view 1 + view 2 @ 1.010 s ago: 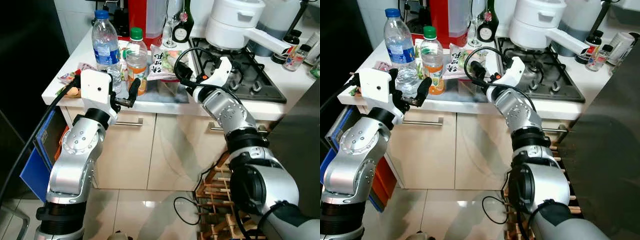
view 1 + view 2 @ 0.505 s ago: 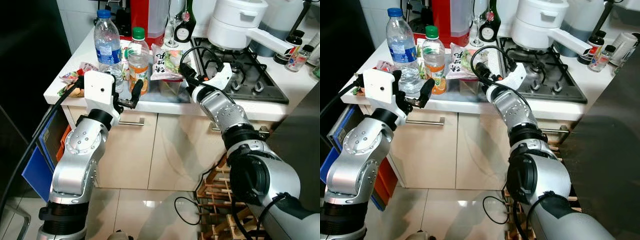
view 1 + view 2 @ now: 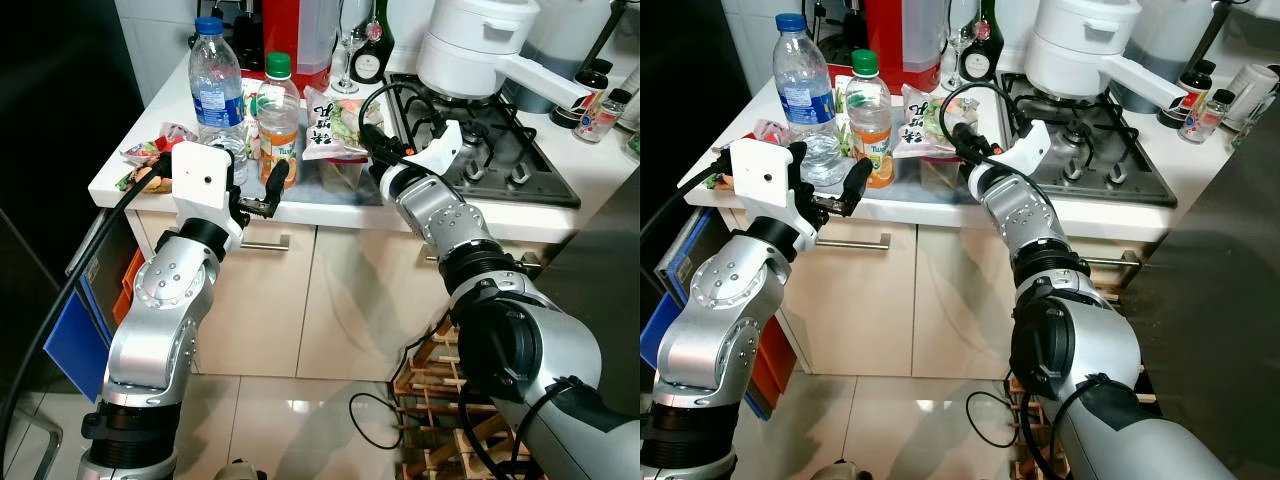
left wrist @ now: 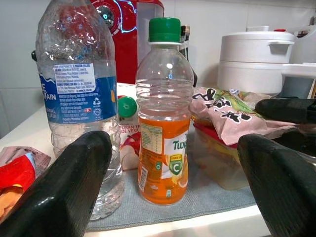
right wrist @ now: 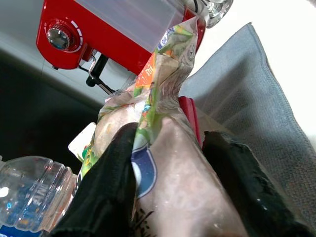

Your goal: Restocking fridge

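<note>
Since a second ago: my right gripper (image 5: 170, 168) has hardly moved and its two black fingers still straddle the snack packet (image 3: 330, 125); my left arm has barely shifted.
Right gripper: part-open, a finger on either side of the packet's crinkled film. I cannot tell whether both are pressing on it yet.
Left gripper: (image 4: 177, 173) wide open and holding nothing, hovering at the counter's edge, lined up on the orange drink bottle (image 3: 276, 122).
Where the goods are: the packet lies across a clear plastic tub (image 4: 217, 163) with a red rim, on a grey cloth mat (image 3: 330, 188). The orange bottle stands upright just beside the big water bottle (image 3: 214, 90); a small green-capped carton (image 4: 129, 133) sits behind them.
Doing the step well: I judge I should close slowly, low on the packet's filled body rather than its limp sealed end, then lift straight up so the tub underneath is not dragged.
Risk: the thin film may slide or crumple between smooth fingers.
Materials: glossy printed film, soft and puffy; ribbed clear plastic bottles, rigid round caps; woven cloth; pale smooth counter.
</note>
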You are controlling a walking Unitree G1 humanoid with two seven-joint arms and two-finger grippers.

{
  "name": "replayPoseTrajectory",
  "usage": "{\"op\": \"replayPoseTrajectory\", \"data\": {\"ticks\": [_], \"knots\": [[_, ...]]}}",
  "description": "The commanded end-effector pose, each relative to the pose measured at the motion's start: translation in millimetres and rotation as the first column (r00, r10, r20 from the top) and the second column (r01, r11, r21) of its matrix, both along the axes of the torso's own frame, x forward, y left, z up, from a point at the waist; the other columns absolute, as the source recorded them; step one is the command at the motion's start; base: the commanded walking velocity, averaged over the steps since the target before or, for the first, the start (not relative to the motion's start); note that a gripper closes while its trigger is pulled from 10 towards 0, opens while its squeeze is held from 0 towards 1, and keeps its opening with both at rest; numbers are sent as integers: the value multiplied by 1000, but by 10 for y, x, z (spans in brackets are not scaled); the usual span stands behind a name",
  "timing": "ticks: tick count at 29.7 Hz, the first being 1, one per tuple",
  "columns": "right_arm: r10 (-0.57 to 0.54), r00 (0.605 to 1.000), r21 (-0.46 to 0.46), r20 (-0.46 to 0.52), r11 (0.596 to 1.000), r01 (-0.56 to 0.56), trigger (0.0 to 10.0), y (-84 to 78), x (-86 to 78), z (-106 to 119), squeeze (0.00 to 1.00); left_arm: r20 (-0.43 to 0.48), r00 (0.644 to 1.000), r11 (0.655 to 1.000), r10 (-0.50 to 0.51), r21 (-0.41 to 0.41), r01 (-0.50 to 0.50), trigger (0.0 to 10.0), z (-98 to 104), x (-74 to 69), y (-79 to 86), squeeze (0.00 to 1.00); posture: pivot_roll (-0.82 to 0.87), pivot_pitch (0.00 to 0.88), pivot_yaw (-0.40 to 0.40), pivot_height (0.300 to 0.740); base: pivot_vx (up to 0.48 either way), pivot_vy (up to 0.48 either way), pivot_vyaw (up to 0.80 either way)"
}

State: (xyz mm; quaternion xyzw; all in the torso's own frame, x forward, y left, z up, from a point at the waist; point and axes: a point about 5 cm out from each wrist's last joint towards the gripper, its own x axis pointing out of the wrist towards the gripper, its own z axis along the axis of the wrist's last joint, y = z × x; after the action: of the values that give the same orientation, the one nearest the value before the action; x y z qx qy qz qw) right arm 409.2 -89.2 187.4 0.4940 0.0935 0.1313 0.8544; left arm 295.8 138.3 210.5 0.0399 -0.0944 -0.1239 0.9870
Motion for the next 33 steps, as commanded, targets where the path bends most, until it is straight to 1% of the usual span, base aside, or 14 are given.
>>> {"op": "replayPoseTrajectory", "data": {"ticks": [1,5,10,11,14,22,25,26,27,28,30,31,32,33], "knots": [[-27,1000,21,5,999,27,0,-14,17,40,231,-21,1000,1000,-15,5,15,10000,-21,24,-32,0,88,0,-75,740,0,0,0],[-28,999,30,42,999,26,0,1,32,115,235,-24,1000,1000,-15,8,15,10000,-28,34,-33,0,86,0,-75,740,0,0,0],[-47,988,29,149,999,43,0,-6,78,349,243,-21,1000,1000,-15,13,15,10000,-28,47,-42,0,86,0,-77,740,0,0,0],[-47,988,29,149,999,43,0,-6,78,349,243,-21,1000,1000,-15,13,15,10000,-28,47,-42,0,86,0,-77,740,0,0,0],[-60,966,45,250,998,50,0,-31,106,587,243,-21,1000,1000,-12,16,12,10000,-35,49,-38,0,84,0,-76,740,0,0,0],[-58,937,32,345,998,50,0,-32,124,837,251,-18,1000,1000,-14,24,15,10000,-33,59,-42,0,81,0,-70,740,0,0,0],[-46,899,1,435,999,51,0,-44,126,1065,251,-11,1000,999,-15,30,16,10000,-22,67,-46,0,83,0,-68,740,0,0,0],[-46,899,1,435,999,51,0,-44,126,1065,251,-11,1000,999,-15,30,16,10000,-22,67,-46,0,83,0,-68,740,0,0,0],[-30,868,-33,496,998,54,0,-63,118,1212,255,-1,1000,999,-13,33,13,10000,-10,68,-49,0,83,0,-67,740,0,0,0],[-30,868,-33,496,998,54,0,-63,118,1212,255,-1,1000,999,-13,33,13,10000,-10,68,-49,0,83,0,-67,740,0,0,0],[-32,823,-62,568,995,81,0,-113,99,1371,251,17,1000,999,-4,39,3,10000,12,66,-48,0,82,0,-67,740,0,0,0],[-42,773,-95,633,987,132,0,-173,72,1511,247,24,1000,999,-1,44,0,10000,23,69,-50,0,79,0,-68,740,0,0,0],[-46,737,-116,674,979,167,0,-211,49,1600,247,27,1000,999,0,47,-1,10000,29,71,-52,0,78,0,-68,740,0,0,0],[-46,681,-156,731,960,232,0,-270,9,1711,247,35,999,998,8,59,-10,10000,35,74,-55,0,76,0,-70,740,0,0,0]]}}
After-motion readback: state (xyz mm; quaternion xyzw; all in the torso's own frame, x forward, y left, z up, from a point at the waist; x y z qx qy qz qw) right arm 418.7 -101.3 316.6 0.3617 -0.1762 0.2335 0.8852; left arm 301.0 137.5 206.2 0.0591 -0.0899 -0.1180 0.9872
